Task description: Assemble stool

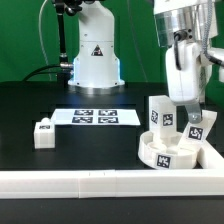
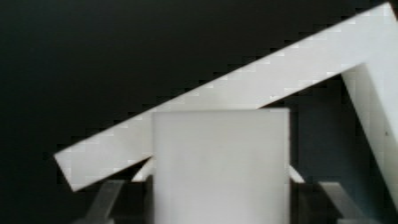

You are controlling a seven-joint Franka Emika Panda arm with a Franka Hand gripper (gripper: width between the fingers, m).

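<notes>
Fingers [image 2: 118,198] sat clamped on a stool leg [image 2: 219,160] over the round seat [image 1: 165,157] at the exterior view's right, leg-fitting underway, I judged; next it wanted lining up and twisting into the seat.

On the exterior view's left the table [image 1: 25,105] is open for passing; only a loose leg [image 1: 42,133] and the flat marker board [image 1: 95,117] lie there. On the right I have little room: the seat [image 1: 165,158] carries an upright leg [image 1: 160,112] just beside the held leg [image 1: 197,128] in the gripper [image 1: 187,112], and the rail [image 1: 100,181] closes the front edge.
</notes>
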